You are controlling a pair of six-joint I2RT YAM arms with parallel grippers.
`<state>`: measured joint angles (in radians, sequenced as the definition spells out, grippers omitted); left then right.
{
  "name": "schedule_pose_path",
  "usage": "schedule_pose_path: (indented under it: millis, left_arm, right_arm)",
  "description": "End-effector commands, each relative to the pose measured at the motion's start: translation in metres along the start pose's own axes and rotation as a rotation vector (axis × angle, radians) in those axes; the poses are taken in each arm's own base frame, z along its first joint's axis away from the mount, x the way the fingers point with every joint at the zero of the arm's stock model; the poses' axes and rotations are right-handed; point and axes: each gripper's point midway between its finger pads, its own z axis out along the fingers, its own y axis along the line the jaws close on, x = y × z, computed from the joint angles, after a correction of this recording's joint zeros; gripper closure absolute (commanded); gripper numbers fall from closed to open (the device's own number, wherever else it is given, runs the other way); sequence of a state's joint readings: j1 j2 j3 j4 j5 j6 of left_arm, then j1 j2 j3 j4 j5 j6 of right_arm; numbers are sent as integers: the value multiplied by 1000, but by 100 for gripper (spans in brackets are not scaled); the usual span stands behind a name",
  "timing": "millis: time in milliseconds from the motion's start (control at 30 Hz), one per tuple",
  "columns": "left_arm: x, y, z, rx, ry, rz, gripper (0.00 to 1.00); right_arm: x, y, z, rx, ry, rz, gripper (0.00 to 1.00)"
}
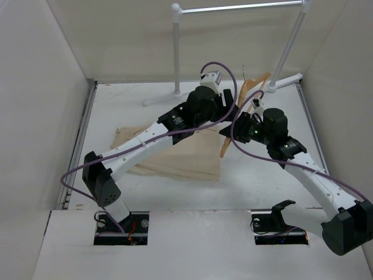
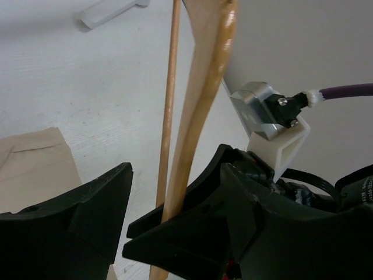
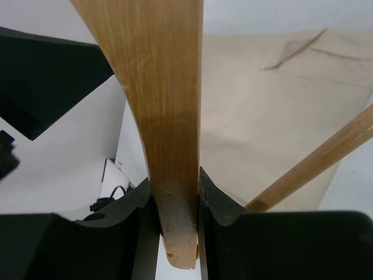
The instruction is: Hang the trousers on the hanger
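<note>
Bright, even, diffuse light from overhead leaves only soft, faint shadows on the white table (image 1: pixel 245 186), while both wrist views look slightly soft and grainy close up.

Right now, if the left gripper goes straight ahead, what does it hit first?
Probably the hanger, which stands inside the open left gripper; the right gripper clamps it right there, depth unclear.

White rack (image 1: pixel 239 7) at far end of table (image 1: pixel 256 186): horizontal bar across two uprights, each upright on a flat white foot (image 1: pixel 158 100) lying on the table surface. One foot also at top edge of left wrist view. White panels around table: left wall (image 1: pixel 35 105), back wall (image 1: pixel 116 41), right wall (image 1: pixel 344 70). White board (image 1: pixel 192 245) across near edge, with two rectangular cutouts.
</note>
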<state>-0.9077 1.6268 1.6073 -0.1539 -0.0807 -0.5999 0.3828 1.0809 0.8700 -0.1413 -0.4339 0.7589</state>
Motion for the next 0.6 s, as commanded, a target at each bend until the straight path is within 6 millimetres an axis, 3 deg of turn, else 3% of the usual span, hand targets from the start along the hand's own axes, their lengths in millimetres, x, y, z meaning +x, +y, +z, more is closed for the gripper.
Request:
schedule_pose_path:
  millis: [0,367,567]
  left_arm:
    - [-20,-22,-2,21,-82,70,41]
    - [1,-10,34,-91,-69,168,53]
    - [3,-3,44,-132,-71,180,74]
  right_arm:
    - [2,18,-7,-67,-17,-42,79]
    - [33,19,-17,-76,38,-10,80]
    - [39,20,-24,-76,35,1,80]
